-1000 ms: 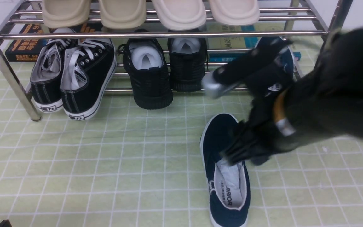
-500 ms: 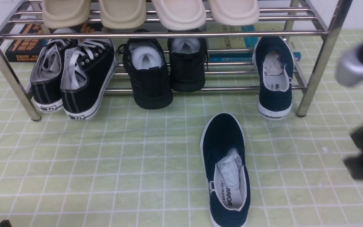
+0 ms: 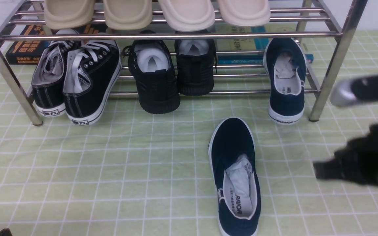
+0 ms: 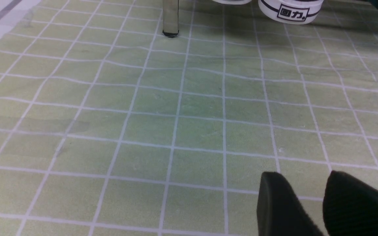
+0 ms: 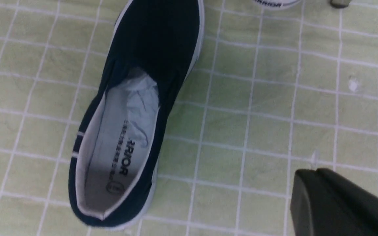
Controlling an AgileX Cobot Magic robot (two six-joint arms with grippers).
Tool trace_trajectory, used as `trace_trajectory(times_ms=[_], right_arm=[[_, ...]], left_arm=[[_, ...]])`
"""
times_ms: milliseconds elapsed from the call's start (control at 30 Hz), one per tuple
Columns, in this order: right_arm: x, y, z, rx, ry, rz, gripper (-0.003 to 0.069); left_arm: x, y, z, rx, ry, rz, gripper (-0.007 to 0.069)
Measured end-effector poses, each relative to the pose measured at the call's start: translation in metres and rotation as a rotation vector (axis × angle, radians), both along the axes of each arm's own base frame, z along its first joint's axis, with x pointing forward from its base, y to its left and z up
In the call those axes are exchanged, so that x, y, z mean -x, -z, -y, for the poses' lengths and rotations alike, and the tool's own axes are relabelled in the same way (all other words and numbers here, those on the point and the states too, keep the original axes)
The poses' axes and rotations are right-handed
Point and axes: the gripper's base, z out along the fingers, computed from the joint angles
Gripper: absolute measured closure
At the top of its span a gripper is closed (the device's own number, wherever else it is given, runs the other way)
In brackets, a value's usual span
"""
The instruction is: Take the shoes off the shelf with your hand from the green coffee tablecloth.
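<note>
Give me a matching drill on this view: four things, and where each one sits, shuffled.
1. black lace-up sneakers with white laces
2. navy slip-on with its toe toward the rack
3. beige clogs
4. robot's black right gripper

A. on the rack's upper tier
B. on the green gridded cloth, in front of the rack
C. shut, empty
D. on the lower tier, at its left end

Pairs: 1-D, 2-B, 3-A, 4-C

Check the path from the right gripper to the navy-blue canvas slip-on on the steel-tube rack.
Nothing visible blocks the right gripper from the slip-on's protruding heel. The rack's slanted front leg stands close on the shoe's right; top-tier bars overhang its toe.
</note>
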Motion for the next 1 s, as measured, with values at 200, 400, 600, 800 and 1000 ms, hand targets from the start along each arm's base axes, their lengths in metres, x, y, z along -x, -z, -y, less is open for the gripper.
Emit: trace_trajectory(times_ms=[200, 400, 600, 800, 1000], right_arm=[[-0.055, -0.019, -0.002, 0.011, 0.103, 0.024, 0.0580], [-0.109, -0.018, -0.008, 0.048, 0.109, 0.009, 0.0442], [-0.159, 0.002, -0.019, 0.058, 0.106, 0.024, 0.0314], [-0.193, 0.026, -0.028, 0.070, 0.084, 0.053, 0.0295], [-0.219, 0.056, -0.027, 0.083, 0.071, 0.059, 0.0294]], left_arm=[[0.000, 0.000, 0.000, 0.000, 0.000, 0.000, 0.0383], [0.000, 0.000, 0.000, 0.000, 0.000, 0.000, 0.0383], [0.000, 0.000, 0.000, 0.000, 0.000, 0.000, 0.0383], [0.000, 0.000, 0.000, 0.000, 0.000, 0.000, 0.0383], [0.000, 0.000, 0.000, 0.000, 0.000, 0.000, 0.0383]])
